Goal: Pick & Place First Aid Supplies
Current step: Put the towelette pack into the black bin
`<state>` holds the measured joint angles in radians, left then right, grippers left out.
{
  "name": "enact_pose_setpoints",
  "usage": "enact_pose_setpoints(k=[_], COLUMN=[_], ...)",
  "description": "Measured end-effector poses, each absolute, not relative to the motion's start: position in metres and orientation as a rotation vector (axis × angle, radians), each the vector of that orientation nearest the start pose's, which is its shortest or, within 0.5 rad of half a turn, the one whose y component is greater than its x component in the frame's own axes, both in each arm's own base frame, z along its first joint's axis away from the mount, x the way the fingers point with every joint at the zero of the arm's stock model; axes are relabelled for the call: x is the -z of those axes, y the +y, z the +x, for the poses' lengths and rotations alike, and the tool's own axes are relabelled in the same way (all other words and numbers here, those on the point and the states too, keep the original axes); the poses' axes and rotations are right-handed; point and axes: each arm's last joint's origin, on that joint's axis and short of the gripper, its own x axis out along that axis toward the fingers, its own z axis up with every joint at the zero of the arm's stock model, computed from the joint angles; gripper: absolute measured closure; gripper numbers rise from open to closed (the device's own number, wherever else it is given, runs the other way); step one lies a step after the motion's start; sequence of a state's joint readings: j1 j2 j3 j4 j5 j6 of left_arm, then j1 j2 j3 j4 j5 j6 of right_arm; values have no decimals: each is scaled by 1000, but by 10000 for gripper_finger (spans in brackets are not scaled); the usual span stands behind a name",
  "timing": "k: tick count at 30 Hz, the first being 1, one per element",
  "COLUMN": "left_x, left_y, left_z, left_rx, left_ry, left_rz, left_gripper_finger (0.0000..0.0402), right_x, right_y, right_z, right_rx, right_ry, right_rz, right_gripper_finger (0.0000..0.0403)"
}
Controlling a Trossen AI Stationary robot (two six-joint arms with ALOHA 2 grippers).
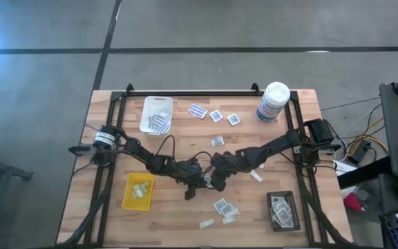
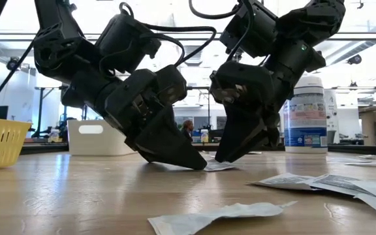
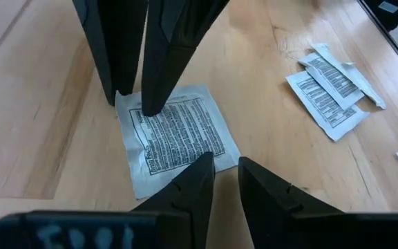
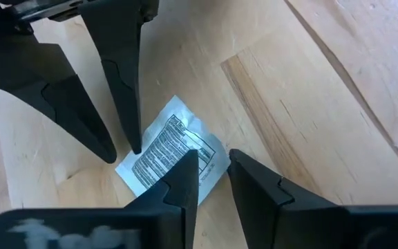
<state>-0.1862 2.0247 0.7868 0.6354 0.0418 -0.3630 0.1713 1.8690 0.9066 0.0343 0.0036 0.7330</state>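
A crumpled white packet (image 2: 220, 215) lies closest to the low camera on the wooden table (image 1: 178, 214), with more loose packets (image 2: 331, 184) just behind it. These are stragglers of the first aid supplies.

The packet in play (image 3: 178, 138) is a flat white square with printed text, lying on the table at its middle. Both grippers have their tips down on it from opposite sides. The left gripper (image 3: 224, 181) stands at one edge with its fingers parted by a narrow gap, the packet's edge visible between them. The right gripper (image 4: 213, 176) meets the packet from the other side, its fingers likewise a little apart, straddling the packet's corner; whether it has truly nipped the edge I cannot tell.

Outward from that packet: a cluster of packets (image 1: 223, 207) lies near it toward the front edge, and several more (image 1: 216, 116) sit beyond it toward the canister (image 1: 273, 102). The white tray (image 1: 156, 114) holds some striped strips, the yellow tray (image 1: 138, 191) a few pale strips, the black tray (image 1: 282, 211) some squares.

By my judgement the sorting is partly done: each tray has some contents, yet roughly a dozen packets remain loose on the table, this one included.
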Motion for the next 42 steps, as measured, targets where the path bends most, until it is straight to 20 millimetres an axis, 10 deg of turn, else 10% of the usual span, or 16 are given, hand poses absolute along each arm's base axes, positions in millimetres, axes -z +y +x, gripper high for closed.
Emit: enact_pose_setpoints(k=[42], left_x=[-122], left_y=[-64], left_z=[337], left_rx=[144], left_ry=[639], left_rz=[-164], left_gripper_finger=[306], right_x=[-114], right_y=[60], right_z=[338], right_rx=[170], right_ry=[933], right_rz=[666], right_gripper_finger=[395])
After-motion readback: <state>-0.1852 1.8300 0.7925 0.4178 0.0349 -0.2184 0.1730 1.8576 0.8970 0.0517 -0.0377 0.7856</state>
